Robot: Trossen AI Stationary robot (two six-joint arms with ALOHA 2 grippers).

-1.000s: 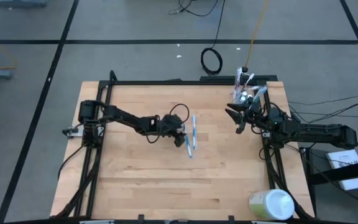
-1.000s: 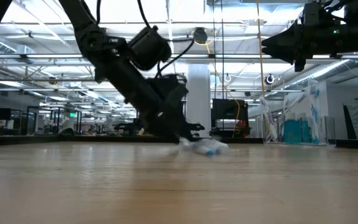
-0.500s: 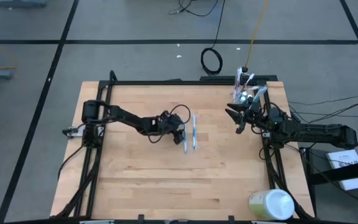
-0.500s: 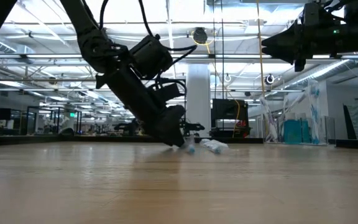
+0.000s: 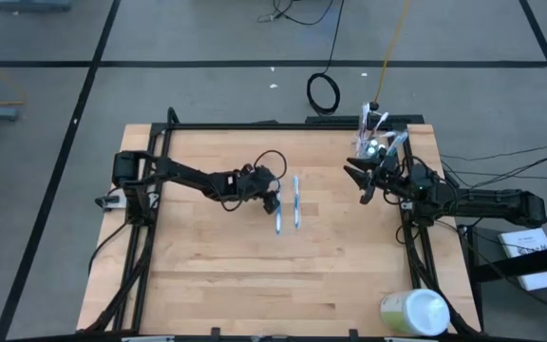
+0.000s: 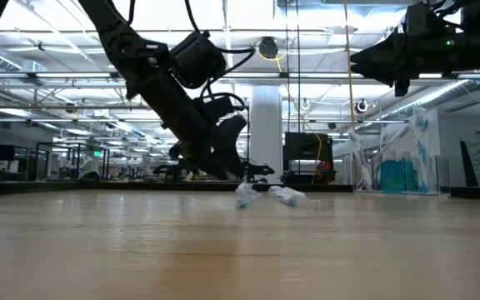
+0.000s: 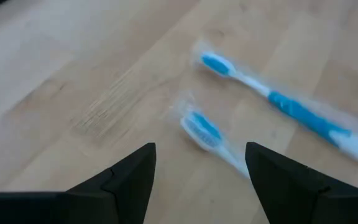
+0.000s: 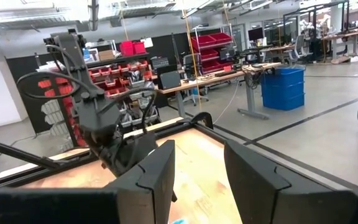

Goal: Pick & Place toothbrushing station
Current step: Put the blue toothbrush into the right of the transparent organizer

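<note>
Two slim blue-and-white toothbrushes in clear wrappers lie flat on the wooden table, side by side: one (image 5: 278,216) to the left, the other (image 5: 297,201) to its right. My left gripper (image 5: 272,193) is open and empty. It hovers a little above the table at the left toothbrush's far end; in the left wrist view that brush's head (image 7: 202,129) lies just ahead of the gripper (image 7: 197,180). A small clear cup (image 5: 373,144) with toothbrushes standing in it sits at the far right corner. My right gripper (image 5: 360,180) is open and empty, raised beside the cup.
A large pale green-and-white round container (image 5: 414,312) lies at the near right corner. A black frame (image 5: 283,124) runs along the table's far edge and sides. Bare wood lies between the toothbrushes and the near edge.
My left gripper has risen off the table and drawn back a little toward the far left. The left toothbrush has slid a short way toward the table's left, so it now lies apart from the other one, which has stayed put.
</note>
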